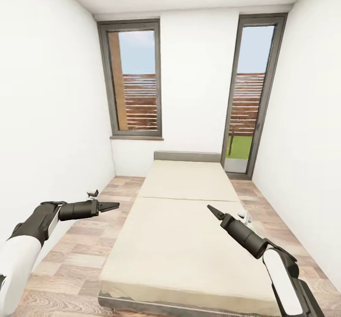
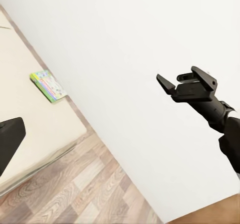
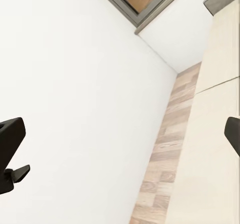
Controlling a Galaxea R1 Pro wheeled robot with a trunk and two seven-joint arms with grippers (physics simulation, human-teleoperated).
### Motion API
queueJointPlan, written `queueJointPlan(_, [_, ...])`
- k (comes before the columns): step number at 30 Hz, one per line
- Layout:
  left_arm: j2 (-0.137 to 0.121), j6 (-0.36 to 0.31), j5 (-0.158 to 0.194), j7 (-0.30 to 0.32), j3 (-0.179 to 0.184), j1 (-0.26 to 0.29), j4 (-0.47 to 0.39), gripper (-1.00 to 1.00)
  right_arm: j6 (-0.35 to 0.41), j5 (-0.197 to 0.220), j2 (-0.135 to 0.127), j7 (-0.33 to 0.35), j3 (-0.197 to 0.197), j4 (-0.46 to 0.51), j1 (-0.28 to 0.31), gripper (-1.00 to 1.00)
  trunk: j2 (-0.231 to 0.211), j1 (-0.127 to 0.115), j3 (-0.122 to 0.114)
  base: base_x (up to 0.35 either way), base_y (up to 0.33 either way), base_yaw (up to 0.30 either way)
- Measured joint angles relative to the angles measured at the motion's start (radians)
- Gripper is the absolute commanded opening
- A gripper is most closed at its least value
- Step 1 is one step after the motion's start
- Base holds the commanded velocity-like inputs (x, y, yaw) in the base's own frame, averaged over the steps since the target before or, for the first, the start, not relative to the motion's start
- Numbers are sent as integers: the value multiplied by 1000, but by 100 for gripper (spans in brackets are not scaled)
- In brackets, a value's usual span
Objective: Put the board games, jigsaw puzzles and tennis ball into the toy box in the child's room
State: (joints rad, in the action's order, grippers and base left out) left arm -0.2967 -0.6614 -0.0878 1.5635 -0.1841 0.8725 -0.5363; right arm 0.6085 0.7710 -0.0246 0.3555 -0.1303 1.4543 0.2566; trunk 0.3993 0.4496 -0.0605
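Found one board game, the pale lid with green edges, lying flat on the bed, close to the mattress edge that faces the white wall. Judged it light, thin and stiff, with a smooth lid likely to slip. Would best be pinched across one long edge, perhaps after being nudged partly over the mattress border, since the soft bedding would give under the fingers and hide the lower rim. Reached both arms forward and low, one over each flank of the bed, well apart. Had the right gripper spread wide with nothing between its fingers. Had the fingers of the left gripper apart too.
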Motion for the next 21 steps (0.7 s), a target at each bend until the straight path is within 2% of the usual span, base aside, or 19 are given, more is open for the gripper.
queueJointPlan(21, [0, 0, 0, 0, -1, 0, 0, 100, -1, -1, 3, -1, 0, -12, 0, 100, 0, 0, -9, 0, 0, -149])
